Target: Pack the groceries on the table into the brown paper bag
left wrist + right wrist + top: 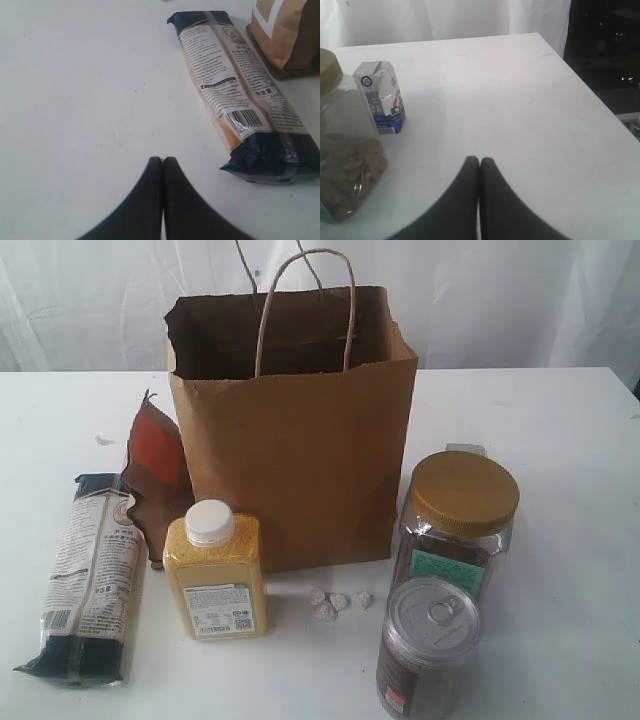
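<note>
Exterior view, from the left: a long noodle packet [90, 575] lies flat and sealed on the white table [570, 430]. Just beside it a brown-red pouch [155, 475] stands against the left side of the paper bag [300, 450]. A bottle [215, 570] stands upright in front of the bag's left corner, its white cap on, filled nearly to the shoulder with yellow grain. The bag stands upright in the middle with its top open and its handles up. Only its dark inner walls show, and its bottom is hidden. A few white lumps [338, 602] lie loose on the table in front of it. To the right stands a clear jar [455, 525] with its gold lid on and brown pieces inside. Nearer the camera is a can [430, 640] with its pull-tab lid sealed and dark contents showing through its side. A small closed carton [381, 97] stands just beyond the jar.

The left gripper [162, 160] has its fingers pressed together on nothing, low over bare table near the packet's dark end. The right gripper [479, 160] is likewise pressed together and empty, over bare table beside the jar and carton.
</note>
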